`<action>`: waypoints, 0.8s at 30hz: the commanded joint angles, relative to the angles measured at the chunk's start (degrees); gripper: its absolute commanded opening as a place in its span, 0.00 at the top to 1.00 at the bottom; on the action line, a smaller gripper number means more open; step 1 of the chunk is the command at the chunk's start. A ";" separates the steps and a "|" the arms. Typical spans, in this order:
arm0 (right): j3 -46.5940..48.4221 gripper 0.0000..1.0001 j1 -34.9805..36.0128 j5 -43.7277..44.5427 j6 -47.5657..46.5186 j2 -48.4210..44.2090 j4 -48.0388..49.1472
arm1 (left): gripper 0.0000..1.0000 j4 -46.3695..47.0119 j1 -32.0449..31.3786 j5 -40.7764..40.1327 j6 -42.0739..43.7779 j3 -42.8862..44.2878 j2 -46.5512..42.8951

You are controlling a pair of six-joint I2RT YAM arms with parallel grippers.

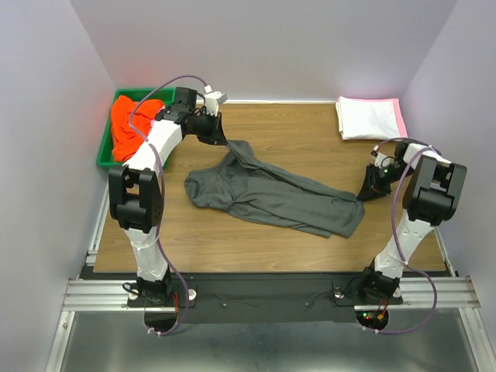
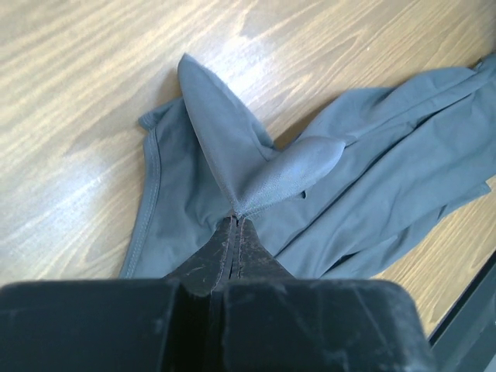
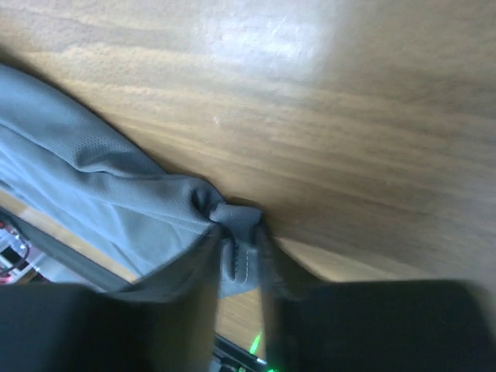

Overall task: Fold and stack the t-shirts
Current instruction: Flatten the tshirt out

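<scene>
The charcoal grey t-shirt [image 1: 271, 194] lies crumpled and stretched slantwise across the middle of the wooden table. My left gripper [image 1: 220, 137] is shut on its upper left end and holds a pinched fold [image 2: 256, 182] well above the wood. My right gripper [image 1: 364, 194] is shut on the shirt's hem corner [image 3: 236, 225] at its lower right end, low on the table. An orange-red t-shirt [image 1: 132, 124] lies heaped in the green bin [image 1: 104, 143]. A folded white t-shirt [image 1: 366, 118] lies on a light pink one [image 1: 400, 116] at the back right.
The green bin stands at the table's back left corner, close behind my left arm. The folded stack sits at the back right corner. Grey walls close in on three sides. The table's front edge meets the metal rail [image 1: 271, 291].
</scene>
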 commanded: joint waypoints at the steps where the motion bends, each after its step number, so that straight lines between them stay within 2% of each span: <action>1: 3.45 0.83 -0.23 -1.23 1.26 0.44 1.40 | 1.00 -0.07 0.52 0.56 0.43 4.05 -0.67; 2: 4.41 0.93 -0.23 -0.79 1.35 0.44 1.40 | 1.00 0.01 0.61 0.47 0.43 4.32 -0.58; 4: 8.09 0.99 -0.32 -0.96 2.13 0.53 1.31 | 1.00 0.10 1.13 0.03 0.08 5.72 0.04; 10: 15.58 0.99 -0.32 -3.60 0.13 -2.62 -0.88 | 1.00 -2.88 3.68 0.47 1.30 10.56 0.57; 14: 9.19 0.99 -0.23 -4.47 -7.34 -8.77 -5.09 | 1.00 -5.43 4.12 -0.14 6.74 4.60 -3.29; 16: 1.38 0.99 -0.15 -4.13 -11.21 -12.38 -6.50 | 1.00 -5.52 4.12 -1.11 9.73 -2.42 -6.63; 18: -6.07 0.87 0.03 -2.37 -14.10 -14.23 -6.60 | 1.00 -4.82 4.12 -2.25 11.58 -9.52 -9.35; 19: -7.95 0.68 0.03 -1.58 -14.99 -15.71 -6.68 | 1.00 -4.73 4.12 -2.60 12.11 -11.74 -10.15; 20: -9.54 0.60 0.03 -0.10 -15.52 -16.34 -6.69 | 1.00 -4.12 4.12 -3.04 12.55 -13.77 -10.76; 21: -12.25 0.54 0.03 0.70 -16.40 -17.04 -6.86 | 1.00 -3.94 4.12 -3.65 13.43 -17.27 -11.81; 22: -13.49 0.44 -0.06 1.67 -16.41 -17.31 -6.95 | 1.00 -3.77 4.21 -4.18 14.04 -19.74 -12.35; 24: -13.68 0.36 -0.14 1.68 -15.62 -17.84 -7.04 | 1.00 -3.59 4.21 -4.36 14.14 -21.07 -12.70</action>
